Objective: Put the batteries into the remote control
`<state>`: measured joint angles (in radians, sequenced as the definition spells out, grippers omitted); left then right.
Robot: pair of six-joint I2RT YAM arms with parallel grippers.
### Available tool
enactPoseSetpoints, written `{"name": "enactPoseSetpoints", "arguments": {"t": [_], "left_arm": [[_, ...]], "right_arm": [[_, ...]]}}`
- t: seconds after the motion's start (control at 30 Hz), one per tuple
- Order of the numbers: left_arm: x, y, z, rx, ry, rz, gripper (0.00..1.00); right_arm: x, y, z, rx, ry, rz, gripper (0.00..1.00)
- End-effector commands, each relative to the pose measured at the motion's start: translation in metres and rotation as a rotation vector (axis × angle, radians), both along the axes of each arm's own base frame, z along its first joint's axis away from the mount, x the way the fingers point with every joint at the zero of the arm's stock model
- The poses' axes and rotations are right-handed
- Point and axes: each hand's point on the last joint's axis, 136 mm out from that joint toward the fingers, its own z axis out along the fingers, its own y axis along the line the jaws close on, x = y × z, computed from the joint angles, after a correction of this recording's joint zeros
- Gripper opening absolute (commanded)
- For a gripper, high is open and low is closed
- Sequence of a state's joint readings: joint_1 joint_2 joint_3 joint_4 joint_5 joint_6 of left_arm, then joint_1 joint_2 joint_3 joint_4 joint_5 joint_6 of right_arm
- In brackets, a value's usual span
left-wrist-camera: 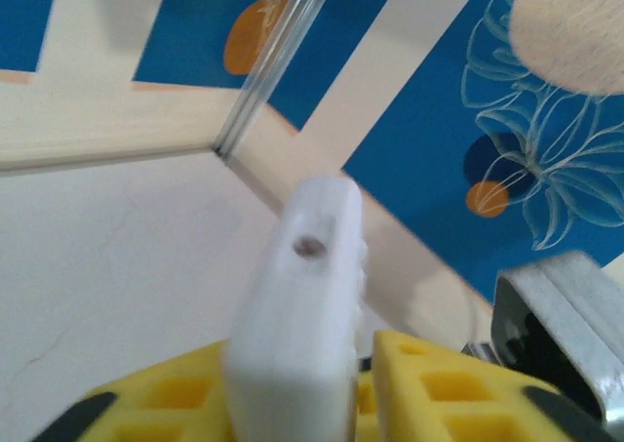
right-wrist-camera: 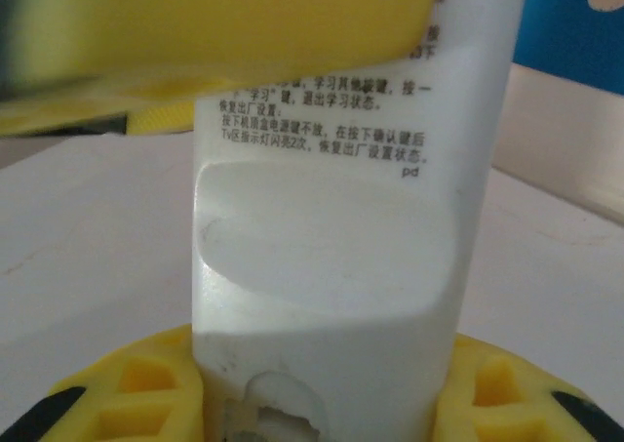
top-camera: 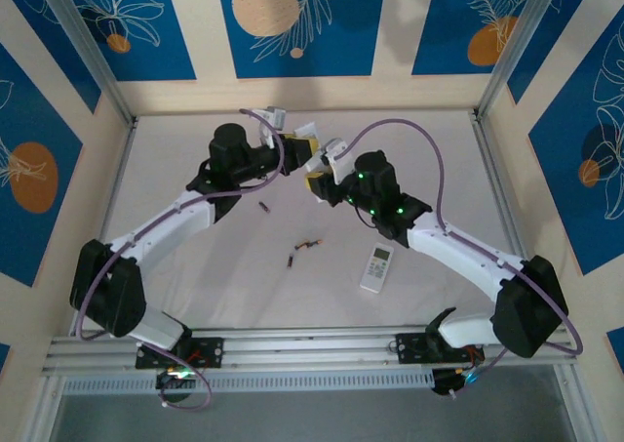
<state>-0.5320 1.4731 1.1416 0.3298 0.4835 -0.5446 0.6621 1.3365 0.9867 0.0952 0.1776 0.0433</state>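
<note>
A white remote control (right-wrist-camera: 331, 218) is held up above the table's middle, between both grippers. My right gripper (right-wrist-camera: 327, 393) is shut on its lower end, with the yellow fingers (right-wrist-camera: 136, 393) pressing both sides; printed text on its back faces the camera. My left gripper (left-wrist-camera: 292, 383) stands open around the remote control's (left-wrist-camera: 302, 305) other end, with a gap showing beside the right finger (left-wrist-camera: 429, 383). In the top view the left gripper (top-camera: 302, 152) and right gripper (top-camera: 320, 176) meet. Four batteries (top-camera: 264, 206) (top-camera: 290, 260) (top-camera: 310, 244) lie on the table.
A second white remote (top-camera: 376, 266) with buttons lies flat on the table to the right of the batteries. Metal frame posts (top-camera: 93, 57) stand at the back corners. The white table (top-camera: 195, 296) is walled by blue patterned panels.
</note>
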Motion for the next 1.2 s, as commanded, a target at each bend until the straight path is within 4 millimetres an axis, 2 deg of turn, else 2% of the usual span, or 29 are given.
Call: {"name": "enactPoseSetpoints", "arguments": {"t": [0.0,0.1,0.2,0.3,0.4,0.53,0.6,0.7,0.8,0.93,1.03,1.17], "left_arm": [[-0.001,0.037,0.007,0.092,0.026,0.128,0.62],[-0.002,0.089,0.002,0.231,0.051,0.283,0.71],[-0.003,0.138,-0.008,0.312,0.128,0.393,0.70],[-0.006,0.169,-0.026,0.386,0.167,0.451,0.68],[-0.005,0.183,-0.046,0.448,0.158,0.480,0.68],[0.001,0.187,-0.072,0.440,0.171,0.484,0.69],[0.001,0.182,-0.072,0.385,0.196,0.437,0.72],[-0.002,0.183,-0.073,0.425,0.183,0.411,0.75],[-0.005,0.190,-0.081,0.490,0.171,0.420,0.77],[-0.006,0.193,-0.087,0.512,0.172,0.426,0.78],[-0.006,0.195,-0.088,0.525,0.172,0.426,0.78],[-0.006,0.202,-0.087,0.531,0.165,0.457,0.79]], "right_arm": [[0.013,0.003,-0.015,0.070,0.226,-0.106,0.26],[0.028,0.001,-0.052,0.019,0.430,-0.226,0.26],[0.042,0.004,-0.087,-0.039,0.542,-0.289,0.27],[0.054,0.008,-0.118,-0.104,0.613,-0.332,0.28],[0.066,0.010,-0.149,-0.176,0.679,-0.382,0.29],[0.074,0.014,-0.185,-0.237,0.741,-0.426,0.31],[0.077,0.016,-0.200,-0.265,0.754,-0.441,0.34],[0.078,0.021,-0.216,-0.300,0.769,-0.443,0.40],[0.079,0.023,-0.221,-0.316,0.762,-0.444,0.47],[0.083,0.021,-0.213,-0.300,0.753,-0.453,0.57],[0.088,0.019,-0.193,-0.286,0.725,-0.446,0.64],[0.089,0.022,-0.153,-0.247,0.668,-0.418,0.70]]}}
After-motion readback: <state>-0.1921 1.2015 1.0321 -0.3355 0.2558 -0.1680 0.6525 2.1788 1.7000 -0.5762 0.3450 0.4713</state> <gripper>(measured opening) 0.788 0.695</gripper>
